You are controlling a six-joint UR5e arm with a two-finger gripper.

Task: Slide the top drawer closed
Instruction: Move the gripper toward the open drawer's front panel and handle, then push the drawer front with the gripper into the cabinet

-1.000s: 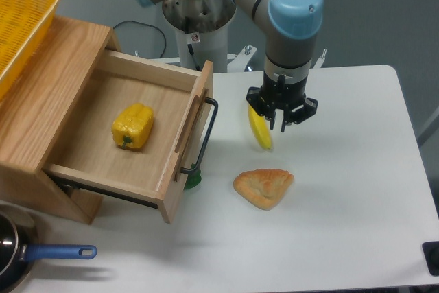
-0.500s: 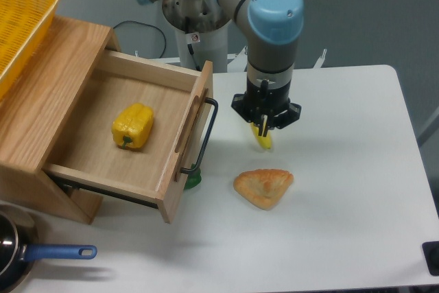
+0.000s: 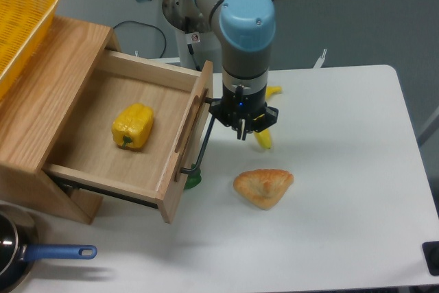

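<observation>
Item: top drawer [image 3: 130, 132], light oak, wide and shallow, pulled fully out of its wooden cabinet [image 3: 48, 94] at the left edge of the white table [image 3: 343, 204]; flat front panel facing the table's middle, long black bar handle [image 3: 204, 138] fixed along it. Contents: one yellow bell pepper [image 3: 133, 126] on the drawer floor, well apart from the walls. Handling, by judgement: rigid, moderately heavy wood on runners; should slide stiffly but evenly, neither fragile nor slippery; the pepper may roll if the drawer is shoved hard. Point of contact, by judgement: push flat on the front panel near the handle's middle, or against the bar itself; an off-centre push near a corner could make it bind. Arm: UR5e reaching down from the table's far edge, wrist vertical, gripper [image 3: 242, 130] pointing straight down at the table, just beside the upper end of the handle, its fingers still a short gap away from it. Gripper state: fingers seem close together, holding nothing, but too small and dark to tell for certain. Adjacent: banana [image 3: 263, 135] behind the gripper; pastry [image 3: 263, 186] toward the near edge; green object [image 3: 193, 180] under the drawer's front corner, identity unclear
</observation>
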